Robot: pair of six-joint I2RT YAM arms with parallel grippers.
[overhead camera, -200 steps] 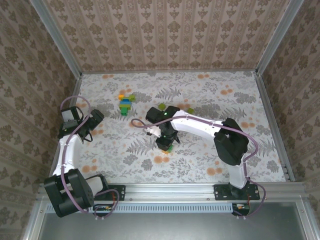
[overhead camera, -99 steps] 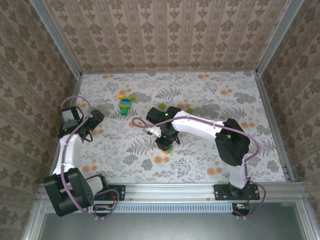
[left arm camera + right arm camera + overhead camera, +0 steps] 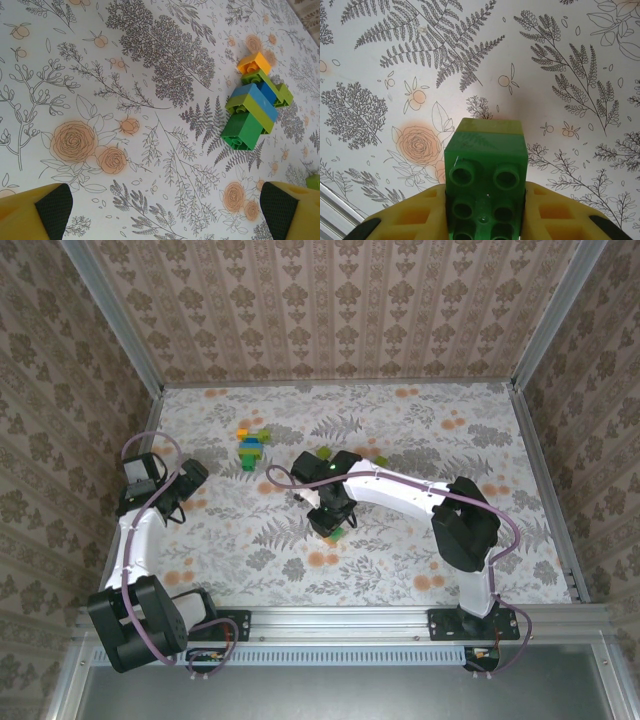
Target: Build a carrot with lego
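Bench (image 3: 400,570) covered in a floral cloth, with patterned wall panels (image 3: 330,310) on three sides. Right arm (image 3: 400,488) rises from the near right edge, its forearm reaching left to bench centre and its wrist bent down. Left arm (image 3: 135,530) is folded up along the left edge, wrist turned inward over the cloth. Right gripper (image 3: 332,523) sits low over the cloth, closed on a dark green lego brick (image 3: 486,155). The wrist view has the brick pinched between the yellow fingers (image 3: 415,217), ringed face toward the camera and a lime-green layer at its far end; cannot tell whether it touches the cloth. Left gripper (image 3: 188,478) has its jaws spread wide with nothing between them, hovering over bare cloth, pads (image 3: 52,205) at the lower corners of its wrist view. Back-left of centre, a build of yellow, green and blue bricks (image 3: 252,447) lies well apart from both grippers. Loose lime-green bricks (image 3: 325,453) lie just beyond the right wrist.
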